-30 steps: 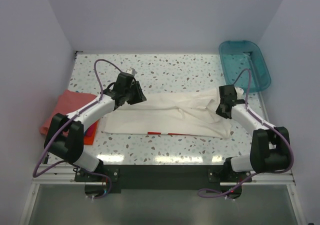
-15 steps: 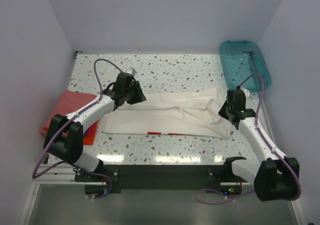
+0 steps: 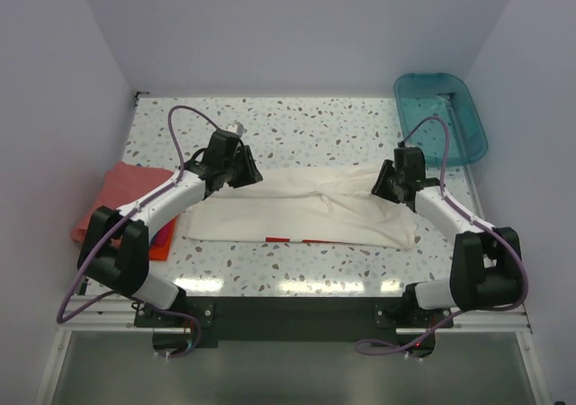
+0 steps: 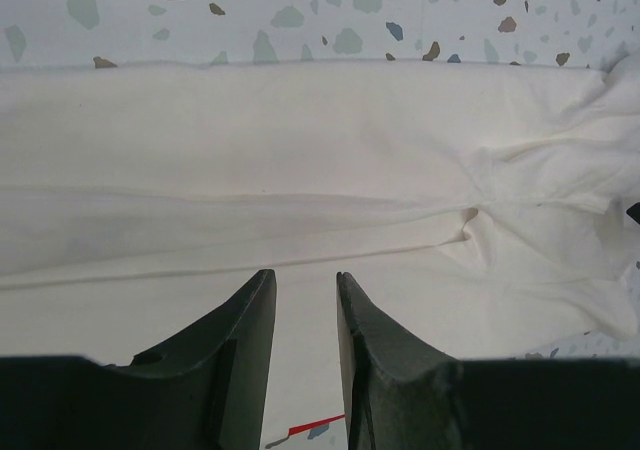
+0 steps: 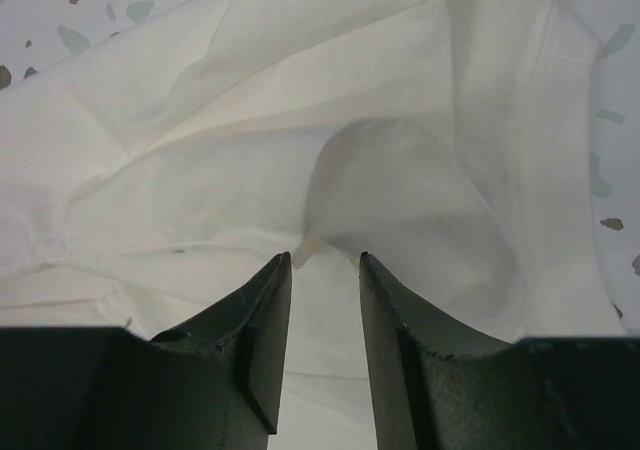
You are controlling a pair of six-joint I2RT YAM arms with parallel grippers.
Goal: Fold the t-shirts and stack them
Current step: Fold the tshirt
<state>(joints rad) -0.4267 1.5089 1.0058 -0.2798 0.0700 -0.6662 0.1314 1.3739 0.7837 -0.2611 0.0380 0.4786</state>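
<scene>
- Terrazzo-speckled table (image 3: 297, 121): we are logging it as the surface carrying everything below.
- White t-shirt (image 3: 297, 211): it is lying folded into a long band across the middle of the table, running left to right between the two arms. Its left half is sitting smooth, while its right end is bunching into creases.
- Teal translucent tub (image 3: 409, 108): we are seeing it at the far right corner of the table, well apart from the white t-shirt.
- Salmon-pink t-shirt (image 3: 121, 193): it is lying folded at the left edge of the table, partly hidden under the left arm.
- Orange-red t-shirt (image 3: 160, 243): we are noting only a corner of it, peeking out from below the left arm just beside the salmon-pink one.
- Left gripper (image 4: 305, 280): it is hovering over the left part of the white t-shirt. Its jaws are standing slightly parted, and we are seeing no cloth pinched between them.
- Right gripper (image 5: 325, 262): it is hanging over the rumpled right end of the white t-shirt. Its jaws are parted and gripping nothing, with a raised cloth ridge lying just ahead of the tips.
- Red print (image 3: 288, 239): we are recording a thin strip of it showing along the near edge of the white t-shirt.
</scene>
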